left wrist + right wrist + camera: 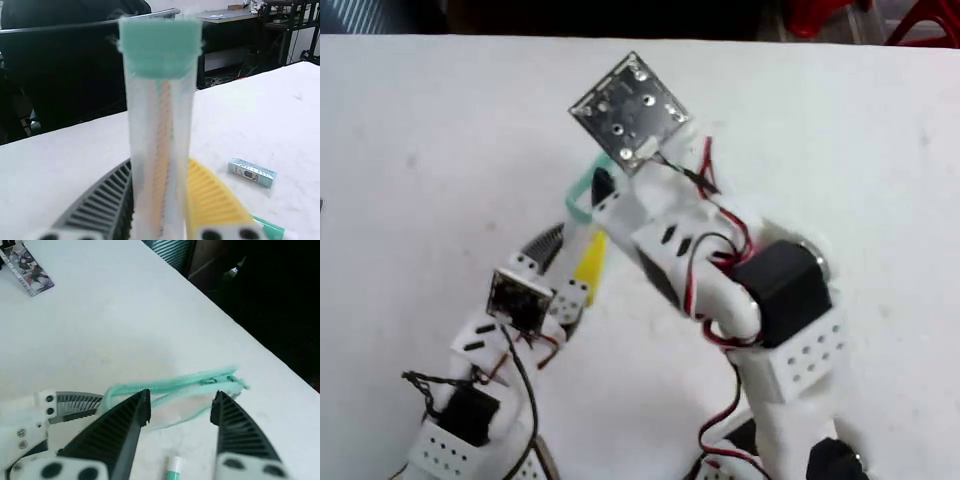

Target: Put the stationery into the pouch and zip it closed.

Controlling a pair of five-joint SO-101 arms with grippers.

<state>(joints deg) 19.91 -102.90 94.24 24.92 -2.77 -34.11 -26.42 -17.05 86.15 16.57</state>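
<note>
A clear pouch with a teal zip edge stands upright in my left gripper, whose grey and yellow fingers are shut on its sides. An orange stick-like item shows through the plastic. In the high view the pouch lies between both arms, with the left gripper below it. My right gripper is open, its black fingers straddling the pouch's teal zip edge without pinching it. The zip pull sits at the far end. In the high view the right gripper is at the pouch's edge.
A small pale blue eraser box lies on the white table beyond the left gripper. A white and green pen-like item lies close under the right gripper. A printed card lies farther off. The table's far edge meets dark room space.
</note>
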